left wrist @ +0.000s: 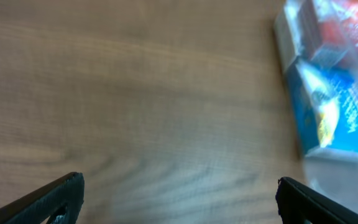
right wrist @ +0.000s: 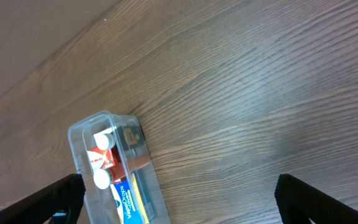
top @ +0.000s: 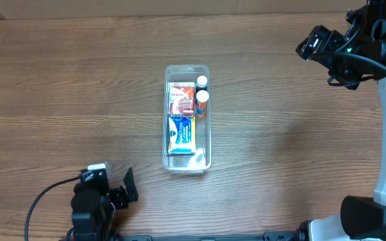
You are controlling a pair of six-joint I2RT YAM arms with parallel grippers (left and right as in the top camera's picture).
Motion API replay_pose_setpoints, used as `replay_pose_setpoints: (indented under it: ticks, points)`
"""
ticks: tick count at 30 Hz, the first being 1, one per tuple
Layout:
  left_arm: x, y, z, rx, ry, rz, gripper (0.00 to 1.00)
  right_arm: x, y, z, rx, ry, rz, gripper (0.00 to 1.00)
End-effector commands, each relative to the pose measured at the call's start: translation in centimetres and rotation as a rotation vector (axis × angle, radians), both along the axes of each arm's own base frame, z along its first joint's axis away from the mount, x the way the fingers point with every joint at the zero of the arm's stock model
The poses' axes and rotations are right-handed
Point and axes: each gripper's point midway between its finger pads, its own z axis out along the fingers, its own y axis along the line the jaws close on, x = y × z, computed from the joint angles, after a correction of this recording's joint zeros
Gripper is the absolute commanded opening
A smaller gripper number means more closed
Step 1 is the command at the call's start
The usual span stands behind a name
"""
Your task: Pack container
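At the table's middle: the long, clear plastic rectangular container (top: 186,67) with rounded corners lies on the brown wood-grain table (top: 59,100), touching neither of my claws.
Long axis: it runs straight away from my base, one short end toward me, the other away.
My left claw (top: 124,189): at the near left edge, fingers spread wide with nothing between them. The container lies ahead and to its right, fairly near.
My right claw (top: 308,47): at the far right, fingers likewise parted and empty. The container lies to its left, well apart.
Nearer arm: the left, I judge, at least for the container's near end.
Inside, far end: a red-and-white cardboard box (top: 179,99), with two small white-capped bottles (top: 202,81) just beside it on the right.
Inside, middle: a blue-and-white cardboard box (top: 180,132) lying flat, touching the red one.
Inside, near end: a bare stretch of floor, part of the room I see left.
Outside: I can see no loose item, so the packing looks nearly done.
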Motion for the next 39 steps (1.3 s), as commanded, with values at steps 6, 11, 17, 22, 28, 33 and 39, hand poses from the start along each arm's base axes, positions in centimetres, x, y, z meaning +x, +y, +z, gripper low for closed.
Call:
replay_pose_setpoints:
  ticks: [6, 11, 17, 22, 28, 33, 39]
  points:
    - [-0.3, -0.1, -1.3, 0.008, 0.03, -0.017, 1.0, 0.0, 0.0, 0.3, 0.002, -0.012, 0.003, 1.0]
    - [-0.3, -0.1, -1.3, 0.008, 0.03, -0.017, 1.0, -2.7, -1.0, 5.6, -0.116, -0.2, -0.008, 1.0]
    - [-0.3, -0.1, -1.3, 0.008, 0.03, -0.017, 1.0, -11.0, -2.0, 6.8, -0.437, -0.672, 0.102, 1.0]
    - [-0.3, -0.1, -1.3, 0.008, 0.03, -0.017, 1.0, -16.7, -2.0, -5.8, -0.38, -0.783, 0.0, 1.0]
    - [-0.3, -0.1, -1.3, 0.008, 0.03, -0.017, 1.0, -15.9, -1.0, -14.5, -0.29, -0.802, 0.008, 1.0]
    - [-0.3, -0.1, -1.3, 0.008, 0.03, -0.017, 1.0, -14.7, -0.5, -15.6, -0.277, -0.856, 0.033, 1.0]
    - [-0.3, -0.1, -1.3, 0.008, 0.031, -0.017, 1.0, -14.7, -0.4, -15.6, -0.276, -0.855, 0.034, 1.0]
